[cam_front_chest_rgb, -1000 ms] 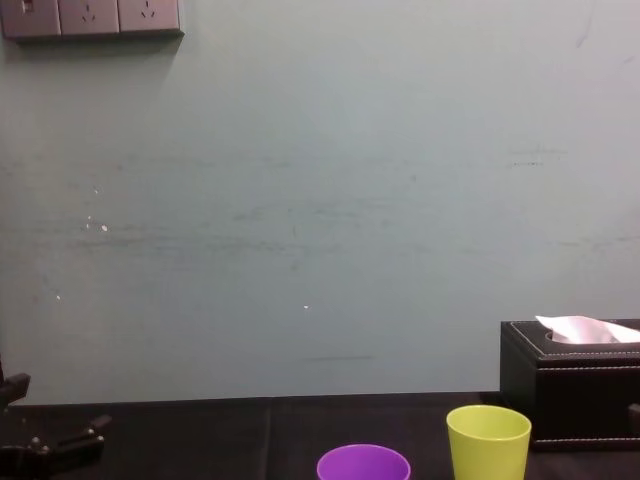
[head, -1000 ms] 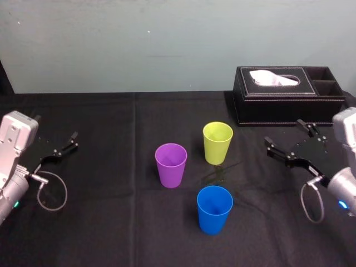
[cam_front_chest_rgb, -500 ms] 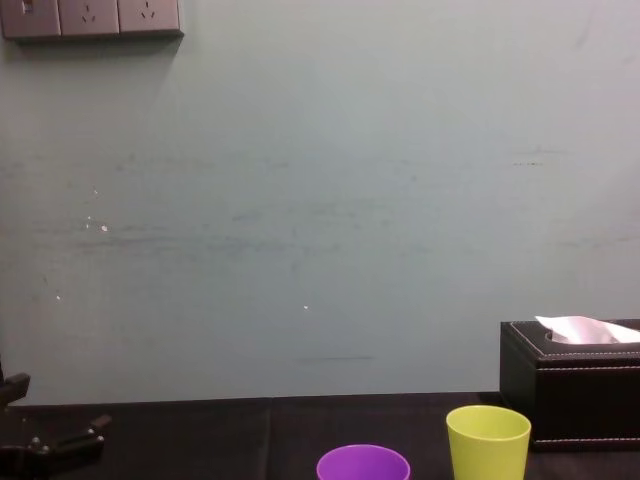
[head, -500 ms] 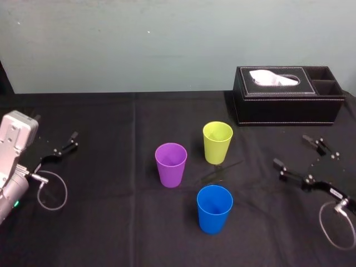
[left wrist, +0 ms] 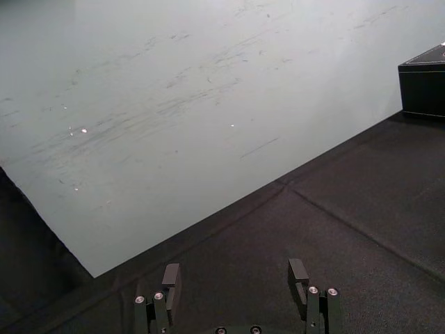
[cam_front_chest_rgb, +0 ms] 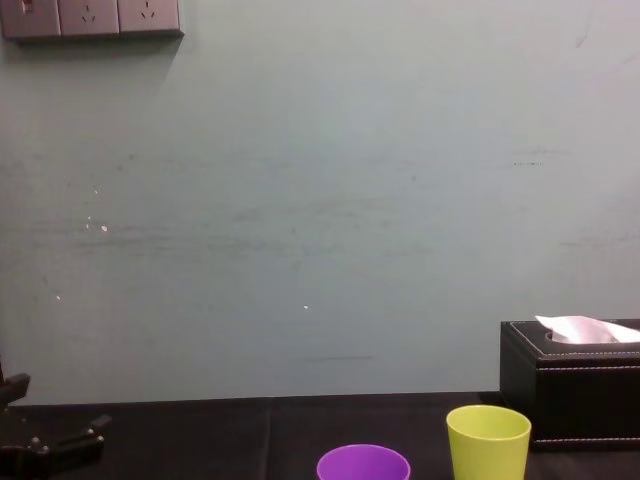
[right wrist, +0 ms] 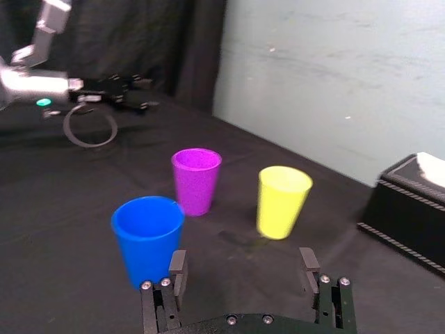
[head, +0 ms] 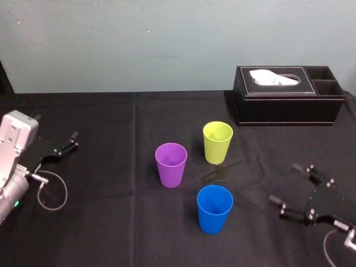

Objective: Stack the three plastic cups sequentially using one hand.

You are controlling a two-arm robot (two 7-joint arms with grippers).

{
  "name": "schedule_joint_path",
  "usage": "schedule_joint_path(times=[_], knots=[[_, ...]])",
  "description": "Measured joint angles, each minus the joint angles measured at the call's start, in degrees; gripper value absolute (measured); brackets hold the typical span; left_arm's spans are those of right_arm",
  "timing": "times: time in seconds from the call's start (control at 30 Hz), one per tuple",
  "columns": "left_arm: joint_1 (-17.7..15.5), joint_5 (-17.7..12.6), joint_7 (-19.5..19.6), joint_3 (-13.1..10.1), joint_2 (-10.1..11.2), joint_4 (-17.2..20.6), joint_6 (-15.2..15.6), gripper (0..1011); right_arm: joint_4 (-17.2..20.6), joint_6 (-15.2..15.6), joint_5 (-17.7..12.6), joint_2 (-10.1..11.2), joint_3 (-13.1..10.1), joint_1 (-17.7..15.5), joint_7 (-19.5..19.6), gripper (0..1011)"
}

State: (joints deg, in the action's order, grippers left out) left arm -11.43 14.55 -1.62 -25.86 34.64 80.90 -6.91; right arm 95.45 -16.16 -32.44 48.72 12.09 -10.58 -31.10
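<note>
Three plastic cups stand upright and apart on the black cloth: a purple cup [head: 171,164], a yellow-green cup [head: 217,142] behind and to its right, and a blue cup [head: 214,208] nearest me. My right gripper [head: 285,183] hovers low, to the right of the blue cup, open with nothing between its fingers. In the right wrist view the right gripper [right wrist: 243,261] faces the blue cup [right wrist: 147,236], the purple cup [right wrist: 196,179] and the yellow-green cup [right wrist: 283,200]. My left gripper [head: 58,147] rests open at the far left.
A black tissue box [head: 287,95] with a white tissue stands at the back right, behind the yellow-green cup. The black cloth [head: 111,222] covers the table up to a pale wall. A grey cable loop [head: 51,192] hangs by the left arm.
My right gripper has moved toward the table's near edge, from beside the tissue box to the right of the blue cup, still open. The cups and left arm have not moved.
</note>
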Motion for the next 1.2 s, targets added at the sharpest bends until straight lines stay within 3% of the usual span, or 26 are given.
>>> schedule_joint_path(times=[0.27, 0.57, 1.2], knots=[[0.0, 0.0, 0.0, 0.0, 0.0, 0.0, 0.0, 1011, -0.7, -0.4, 1.2, -0.5, 1.5, -0.6, -3.5, 1004], [0.0, 0.0, 0.0, 0.0, 0.0, 0.0, 0.0, 1011, -1.9, 2.4, 1.3, -2.6, 3.7, 0.8, -7.6, 1004], [0.0, 0.0, 0.0, 0.0, 0.0, 0.0, 0.0, 1012, -4.5, 5.2, 4.1, -6.8, 6.7, 5.0, -9.1, 1004]])
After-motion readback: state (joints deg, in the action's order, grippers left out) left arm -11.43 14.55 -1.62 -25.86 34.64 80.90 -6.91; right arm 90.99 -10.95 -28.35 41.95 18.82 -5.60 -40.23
